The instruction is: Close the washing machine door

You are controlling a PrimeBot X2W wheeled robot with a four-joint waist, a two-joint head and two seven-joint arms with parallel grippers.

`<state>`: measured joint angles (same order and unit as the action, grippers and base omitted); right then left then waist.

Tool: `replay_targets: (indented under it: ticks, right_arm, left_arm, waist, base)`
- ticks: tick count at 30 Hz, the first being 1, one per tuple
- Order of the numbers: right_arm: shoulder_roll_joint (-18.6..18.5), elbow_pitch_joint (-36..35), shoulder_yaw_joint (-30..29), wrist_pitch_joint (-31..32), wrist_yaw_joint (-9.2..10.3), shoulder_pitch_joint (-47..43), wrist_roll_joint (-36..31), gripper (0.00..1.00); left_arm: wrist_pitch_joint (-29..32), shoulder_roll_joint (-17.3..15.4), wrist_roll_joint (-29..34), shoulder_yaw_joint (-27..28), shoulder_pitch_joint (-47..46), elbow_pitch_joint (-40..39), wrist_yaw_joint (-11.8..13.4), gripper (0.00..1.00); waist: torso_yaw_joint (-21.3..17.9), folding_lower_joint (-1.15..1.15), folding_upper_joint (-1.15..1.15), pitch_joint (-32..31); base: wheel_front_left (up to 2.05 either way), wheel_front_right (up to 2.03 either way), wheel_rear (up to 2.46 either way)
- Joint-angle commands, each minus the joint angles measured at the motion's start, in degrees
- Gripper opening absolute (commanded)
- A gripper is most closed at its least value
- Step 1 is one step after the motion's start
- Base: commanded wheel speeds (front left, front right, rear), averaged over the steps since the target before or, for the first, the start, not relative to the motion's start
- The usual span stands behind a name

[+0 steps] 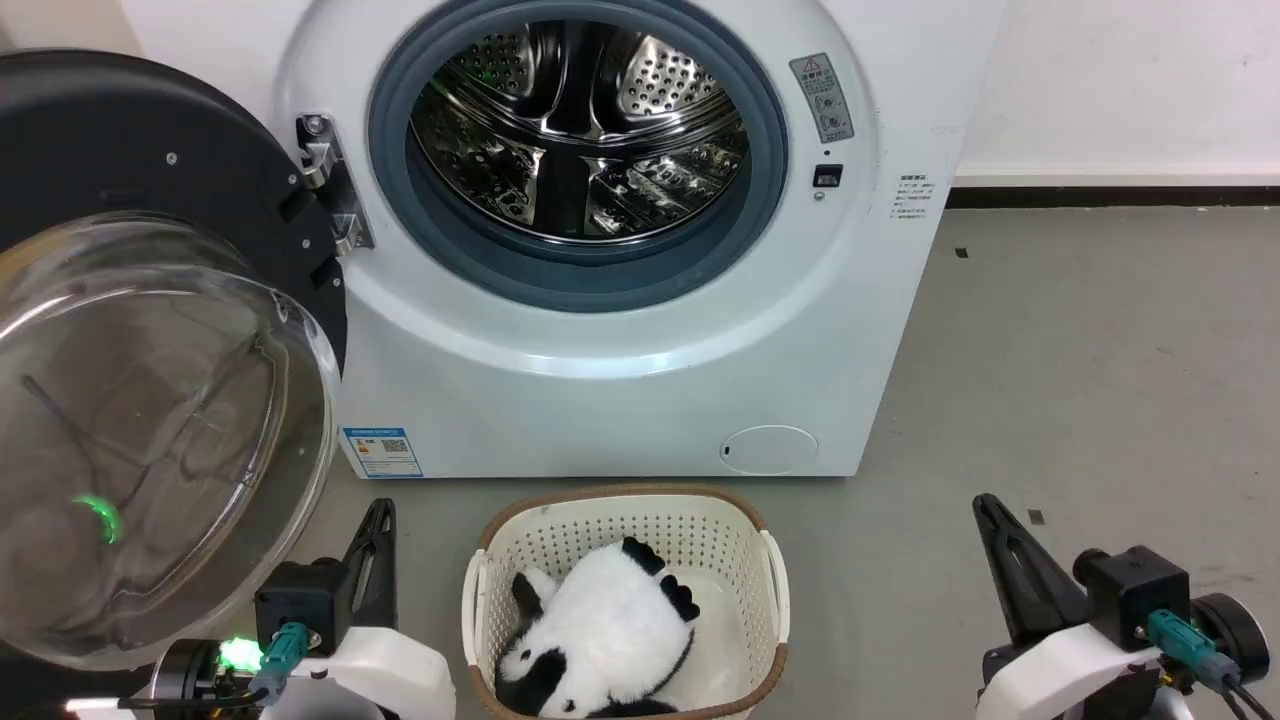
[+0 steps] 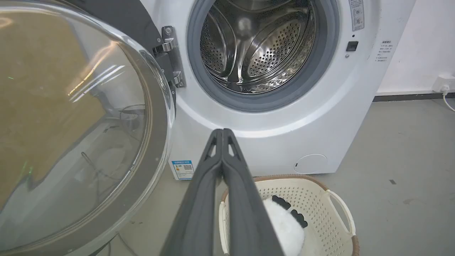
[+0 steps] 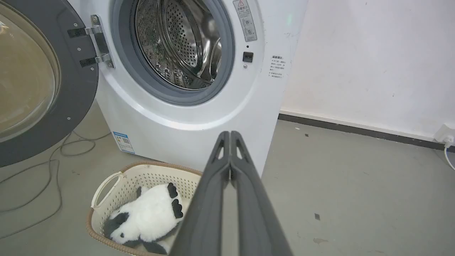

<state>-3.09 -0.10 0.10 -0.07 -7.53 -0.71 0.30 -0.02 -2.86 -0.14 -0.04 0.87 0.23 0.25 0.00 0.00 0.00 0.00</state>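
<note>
The white washing machine (image 1: 620, 380) (image 2: 284, 142) (image 3: 185, 131) stands before me with its steel drum and grey gasket exposed. Its round black door (image 1: 150, 330) (image 2: 78, 121) (image 3: 39, 85), with the bulging clear glass bowl, is swung wide open to the left on a metal hinge (image 1: 330, 185). My left gripper (image 1: 380, 512) (image 2: 222, 132) is shut and empty, low at the left, just right of the door's glass. My right gripper (image 1: 985, 505) (image 3: 230, 134) is shut too, empty, low at the right over bare floor.
A cream laundry basket (image 1: 480, 570) (image 2: 337, 202) (image 3: 106, 185) holding a panda plush (image 1: 600, 630) (image 3: 145, 217) sits on the grey floor directly in front of the machine, between my arms. Cables (image 3: 46, 167) lie on the floor under the door. A white wall (image 3: 373, 60) stands to the right.
</note>
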Motion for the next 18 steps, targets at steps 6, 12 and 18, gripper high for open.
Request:
replay_targets:
  ticks: [6,12,18]
  right_arm:
    - [0.0,0.0,0.1,0.0,0.0,0.0,0.0,1.0]
    - [0.0,0.0,-0.2,-0.8,0.0,-0.2,0.7,1.0]
    - [0.0,-0.1,-0.3,-1.5,0.0,-0.3,1.2,1.0]
  left_arm:
    - [0.0,0.0,0.0,0.0,0.0,0.1,0.1,1.0]
    - [-0.7,0.0,-0.3,-0.4,0.2,0.0,0.4,1.0]
    - [-1.5,0.0,-0.6,-0.6,0.4,-0.1,0.7,1.0]
  waist:
    - [0.0,0.0,0.0,0.0]
    - [0.0,0.0,0.0,0.1]
    - [0.0,0.0,0.0,0.2]
  base:
    - [0.0,0.0,0.0]
    - [0.0,0.0,0.0]
    - [0.0,0.0,0.0]
